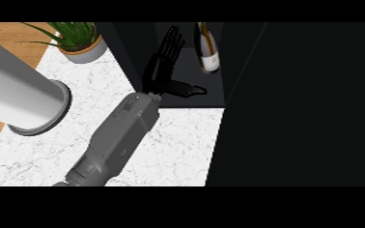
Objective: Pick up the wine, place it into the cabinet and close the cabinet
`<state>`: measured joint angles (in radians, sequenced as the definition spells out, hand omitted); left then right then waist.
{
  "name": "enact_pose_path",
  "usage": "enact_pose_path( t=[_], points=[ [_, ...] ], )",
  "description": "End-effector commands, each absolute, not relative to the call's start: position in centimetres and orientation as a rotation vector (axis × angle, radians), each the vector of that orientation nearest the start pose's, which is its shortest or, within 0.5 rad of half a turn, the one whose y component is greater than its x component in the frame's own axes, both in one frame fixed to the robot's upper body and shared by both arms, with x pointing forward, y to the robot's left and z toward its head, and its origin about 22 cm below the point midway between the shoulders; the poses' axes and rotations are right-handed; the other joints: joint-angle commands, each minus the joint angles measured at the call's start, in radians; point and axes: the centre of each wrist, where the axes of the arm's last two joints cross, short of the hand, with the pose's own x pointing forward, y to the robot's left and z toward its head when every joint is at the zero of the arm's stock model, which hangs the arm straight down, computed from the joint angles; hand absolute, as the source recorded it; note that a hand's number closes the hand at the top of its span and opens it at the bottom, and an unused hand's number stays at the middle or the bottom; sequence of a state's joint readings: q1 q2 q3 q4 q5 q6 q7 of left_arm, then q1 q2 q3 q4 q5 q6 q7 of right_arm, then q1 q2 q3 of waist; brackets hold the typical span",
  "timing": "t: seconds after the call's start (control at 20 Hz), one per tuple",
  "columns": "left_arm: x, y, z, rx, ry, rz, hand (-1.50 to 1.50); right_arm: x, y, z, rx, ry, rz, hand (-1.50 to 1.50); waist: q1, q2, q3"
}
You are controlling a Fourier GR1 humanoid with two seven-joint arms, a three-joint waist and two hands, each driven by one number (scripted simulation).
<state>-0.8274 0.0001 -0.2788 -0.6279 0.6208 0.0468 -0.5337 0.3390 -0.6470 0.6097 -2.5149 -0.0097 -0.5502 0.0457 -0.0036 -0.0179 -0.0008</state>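
Observation:
The wine bottle point(207, 48), pale with a white label, is inside the dark cabinet point(187, 89), towards its back. My left hand point(161, 70) reaches into the cabinet just left of the bottle, fingers straight and pointing away from me, thumb stretched to the right. The hand is open and a narrow gap separates it from the bottle. A large black cabinet door panel point(292, 101) fills the right side of the view. My right hand does not show.
A potted green plant point(80, 41) stands at the back left. A big grey cylinder point(28, 101) rests on the white marble counter point(178, 145) at the left. Wooden surface shows at the far left corner.

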Motion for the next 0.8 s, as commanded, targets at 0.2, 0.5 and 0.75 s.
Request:
enact_pose_path(
  t=[0.2, 0.5, 0.75],
  points=[
    [33.2, 10.1, -1.3, -0.567, -1.703, 0.044, -1.5, 6.6, -20.2, 18.3, 0.157, -1.926, 0.115, -1.5, 0.027, -0.002, 0.001],
    [29.2, 11.2, -1.4, -0.576, -1.694, 0.092, -1.5, 6.6, -20.3, 18.8, 0.157, -1.935, 0.165, -1.5, 0.015, 0.007, 0.0],
    [26.5, 13.9, -1.3, -0.578, -1.721, 0.135, -1.5, 6.6, -20.6, 19.3, 0.145, -1.947, 0.184, -1.5, 0.012, 0.01, 0.0]
  ],
)
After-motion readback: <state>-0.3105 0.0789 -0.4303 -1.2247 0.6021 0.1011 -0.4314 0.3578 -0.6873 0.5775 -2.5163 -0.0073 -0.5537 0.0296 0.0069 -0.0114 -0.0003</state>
